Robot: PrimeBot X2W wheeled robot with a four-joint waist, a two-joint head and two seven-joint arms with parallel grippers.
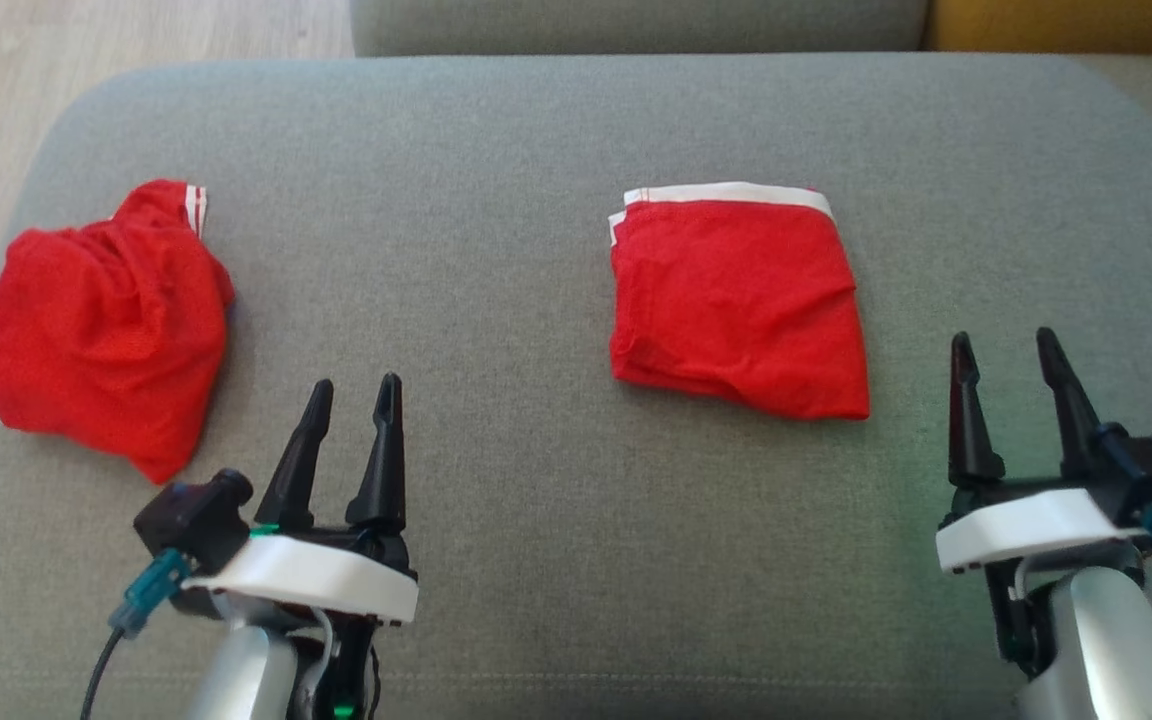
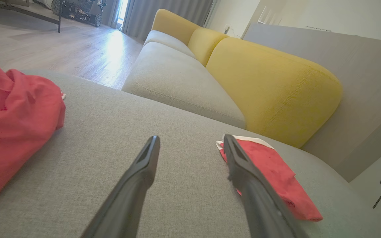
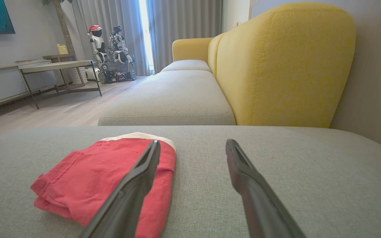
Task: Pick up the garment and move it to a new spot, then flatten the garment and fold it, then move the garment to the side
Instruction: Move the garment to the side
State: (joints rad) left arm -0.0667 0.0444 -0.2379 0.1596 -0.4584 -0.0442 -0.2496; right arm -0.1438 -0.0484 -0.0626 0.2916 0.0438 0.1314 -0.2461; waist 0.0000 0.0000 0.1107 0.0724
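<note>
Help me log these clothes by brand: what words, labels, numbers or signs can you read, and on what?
None can be read.
The folded red garment bears a plain white band, without lettering.
The crumpled red garment shows white stripes only.

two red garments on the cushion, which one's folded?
The right-hand garment, white band along its far edge, lies flat and squared; the left garment is a crumpled heap.
</note>
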